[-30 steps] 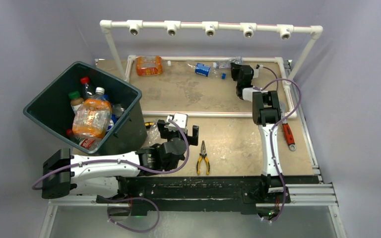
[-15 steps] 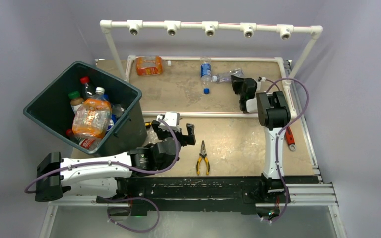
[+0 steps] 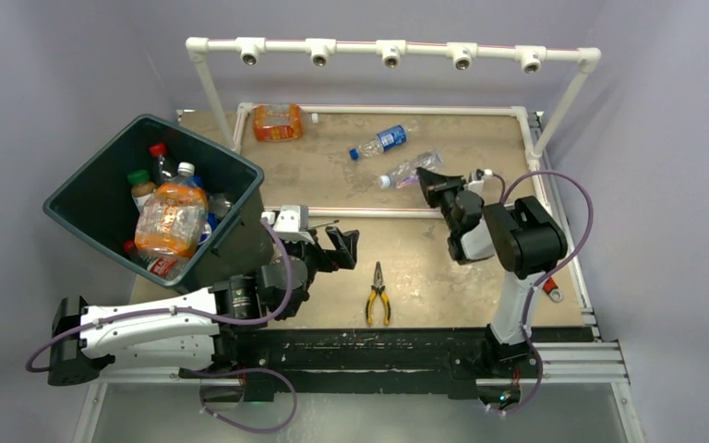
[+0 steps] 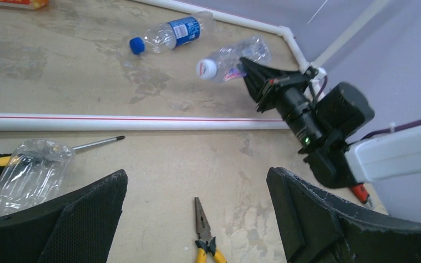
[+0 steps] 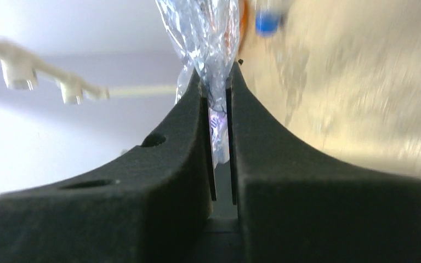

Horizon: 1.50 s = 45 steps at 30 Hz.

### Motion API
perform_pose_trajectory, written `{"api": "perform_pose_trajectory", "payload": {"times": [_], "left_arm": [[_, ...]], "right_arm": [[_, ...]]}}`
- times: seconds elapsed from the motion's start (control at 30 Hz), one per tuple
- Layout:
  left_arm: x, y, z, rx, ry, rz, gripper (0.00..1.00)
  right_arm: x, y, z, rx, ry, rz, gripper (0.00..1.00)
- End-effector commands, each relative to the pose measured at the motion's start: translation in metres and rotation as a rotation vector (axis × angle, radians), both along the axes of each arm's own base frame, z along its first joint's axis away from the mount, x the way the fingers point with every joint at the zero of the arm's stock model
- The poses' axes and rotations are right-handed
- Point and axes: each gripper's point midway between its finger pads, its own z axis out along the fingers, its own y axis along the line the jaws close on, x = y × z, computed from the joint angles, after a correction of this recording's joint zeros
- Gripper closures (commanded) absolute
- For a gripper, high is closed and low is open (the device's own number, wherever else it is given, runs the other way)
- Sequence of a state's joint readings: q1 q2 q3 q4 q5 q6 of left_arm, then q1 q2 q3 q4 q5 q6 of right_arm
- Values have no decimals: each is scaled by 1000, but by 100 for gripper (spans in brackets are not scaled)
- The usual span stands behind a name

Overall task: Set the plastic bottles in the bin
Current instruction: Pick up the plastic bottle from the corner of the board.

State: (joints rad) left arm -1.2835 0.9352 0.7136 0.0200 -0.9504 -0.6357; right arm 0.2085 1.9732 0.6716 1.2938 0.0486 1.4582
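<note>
Since a second ago: pullback of right pincer from the far right corner toward mid-counter, a crumpled clear bottle carried with it. Blue-labelled bottle knocked round, now lying aslant on the far section, cap toward the left. Left pincer hardly moved.

Right pincer: clamped tight on the crumpled clear bottle's thin plastic, pinched between the pads in wrist view, white cap end sticking out left, above the counter.

Left pincer: spread wide, nothing between the pads, high over the near section.

Flattened clear bottle just beside the left pad, touching a screwdriver along the white pipe rail. Orange bottle at the far left edge, against the pipe frame. Bin off the counter's left edge, tipped, mouth up and rightward, several bottles piled inside.

Open room: bare counter between rail and near edge, only pliers in its middle, well apart from both pincers.
</note>
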Motion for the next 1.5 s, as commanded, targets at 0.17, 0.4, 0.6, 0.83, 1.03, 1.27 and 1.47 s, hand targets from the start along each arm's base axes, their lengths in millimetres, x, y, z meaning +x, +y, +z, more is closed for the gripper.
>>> {"api": "perform_pose_trajectory", "payload": {"times": [0.17,0.4,0.6,0.83,1.03,1.27,1.47], "left_arm": [[-10,-5,65,-320,-124,-96,1],[-12,-25,76,-296,-121,-157,1],[-17,-39,89,-265,-151,-230,1],[-50,-68,110,-95,-287,-528,1],[-96,-100,113,35,-355,-867,1],[-103,-104,88,110,-275,-926,1],[-108,-110,69,105,-240,-962,1]], "right_arm": [[-112,63,59,-120,-242,197,100],[-163,60,94,-181,-331,249,100],[-200,56,120,-400,-411,311,100],[-259,57,146,-668,-585,471,100],[-308,73,180,-722,-792,664,100],[-335,74,215,-706,-930,706,100],[-352,76,236,-621,-1008,737,100]]}}
